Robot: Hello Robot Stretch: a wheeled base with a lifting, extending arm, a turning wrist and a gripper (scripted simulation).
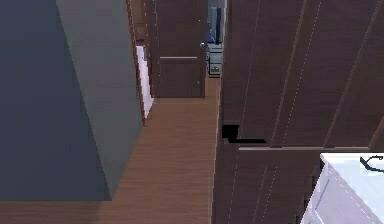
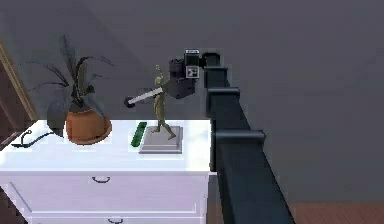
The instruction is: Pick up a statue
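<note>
A slim bronze-green statue (image 2: 160,112) of a standing figure rises from a grey square base (image 2: 161,141) on the white dresser (image 2: 110,178) in the arm side view. The dark arm (image 2: 232,120) climbs from the bottom edge to the statue's height. Its gripper (image 2: 134,100) reaches leftward across the figure's upper body. I cannot tell whether it touches the statue or holds anything, since the statue stands on the dresser right at the fingers.
A dark-leaved plant in a terracotta pot (image 2: 86,124) stands left of the statue, with a flat green object (image 2: 138,135) between them and a black curved item (image 2: 34,139) at the dresser's left end. The forward view has a wooden-floored corridor (image 1: 170,140), a grey wall (image 1: 60,90), a dark door (image 1: 300,80) and the dresser's corner (image 1: 350,192).
</note>
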